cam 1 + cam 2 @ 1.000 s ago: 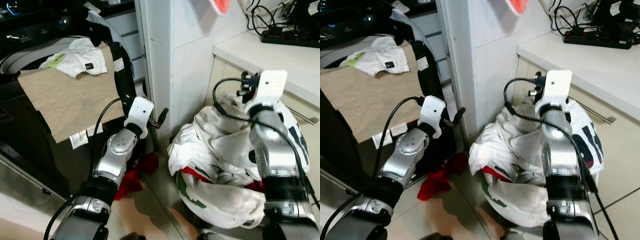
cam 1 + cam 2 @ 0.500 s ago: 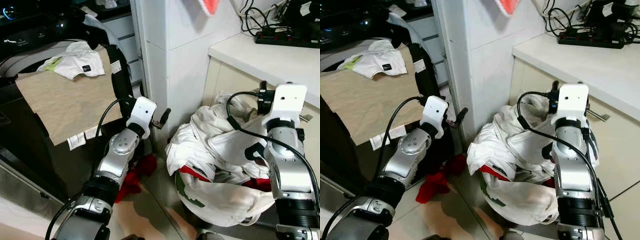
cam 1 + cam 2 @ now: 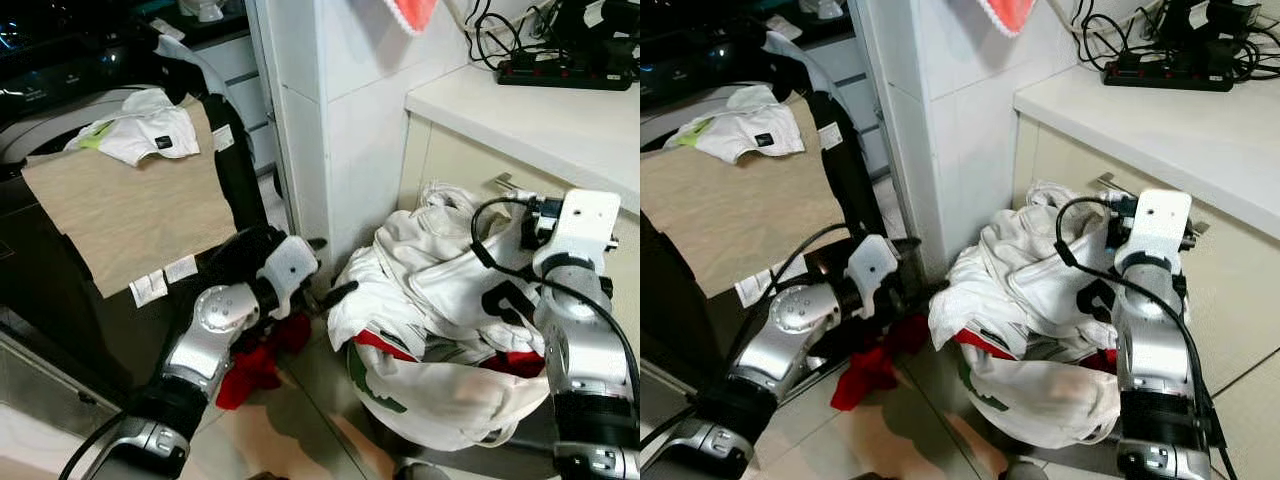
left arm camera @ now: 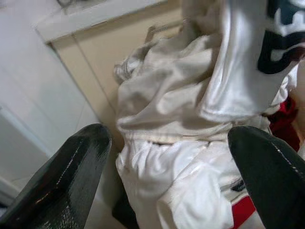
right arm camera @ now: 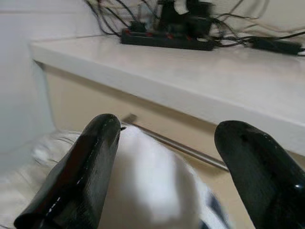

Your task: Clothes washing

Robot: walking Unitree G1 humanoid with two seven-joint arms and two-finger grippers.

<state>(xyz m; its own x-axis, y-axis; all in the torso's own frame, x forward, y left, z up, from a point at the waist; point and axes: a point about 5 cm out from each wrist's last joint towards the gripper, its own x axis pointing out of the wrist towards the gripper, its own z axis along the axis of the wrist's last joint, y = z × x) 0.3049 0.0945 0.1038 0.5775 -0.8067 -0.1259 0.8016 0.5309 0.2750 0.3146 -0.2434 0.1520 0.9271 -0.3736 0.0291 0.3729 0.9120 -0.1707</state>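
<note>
The pile of white clothes [image 3: 440, 330] lies in a dark bin on the floor against the cabinet below the worktop [image 3: 540, 110]. The left gripper [image 4: 167, 176], jaws apart, points at the pile's 9 o'clock edge. The right gripper [image 5: 167, 167], jaws apart and empty, hovers above its 2 o'clock side. A beige cloth [image 3: 130, 210] drapes the washing machine [image 3: 50, 90].

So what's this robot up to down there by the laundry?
It is sorting washing. A heap of white clothes lies in a dark bin beside the cabinet. The left gripper is open and points at the heap, holding nothing yet. The right gripper hangs open above it. A beige cloth and a white shirt lie over the washing machine.
</note>
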